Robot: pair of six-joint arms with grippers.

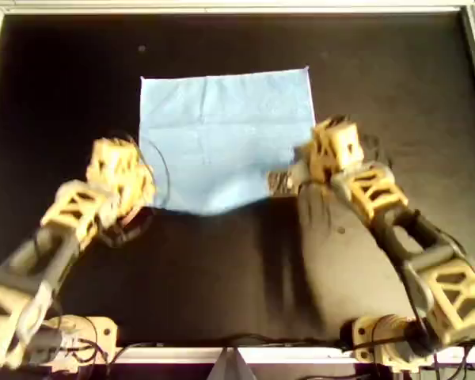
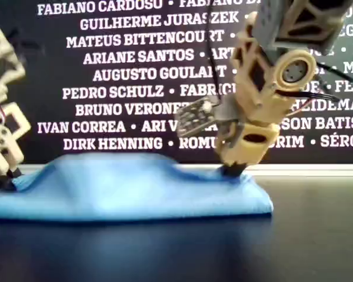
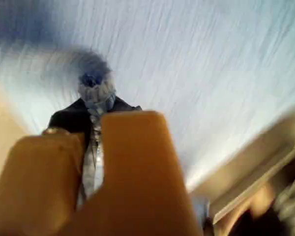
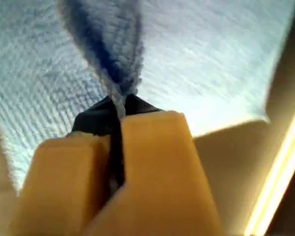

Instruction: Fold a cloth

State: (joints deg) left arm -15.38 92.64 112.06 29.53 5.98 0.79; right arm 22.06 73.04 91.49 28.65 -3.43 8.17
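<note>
Black tabletop (image 1: 222, 269), white-edged; light-blue cloth (image 1: 226, 131) lies at upper centre of the overhead view. Left gripper (image 3: 94, 105) and right gripper (image 4: 119, 105) are each clamped on a pinch of fabric at the near corners. Cloth looks light, limp, sagging between grips; corners seem best holds. Backdrop (image 2: 135, 76) lists names: "DIRK HENNING", "PEDRO SCHULZ", "AUGUSTO GOULART".

Lab or demo stand, not home. Black matte surface (image 1: 222, 269) edged by pale metal frame (image 1: 237, 8). Two beige lattice-built arms (image 1: 427, 253) mounted at its near edge in overhead view, loose cables at bases. Exterior view: black backdrop banner (image 2: 123, 76) printed with white rows of people's names, like sponsor or credits wall.
</note>
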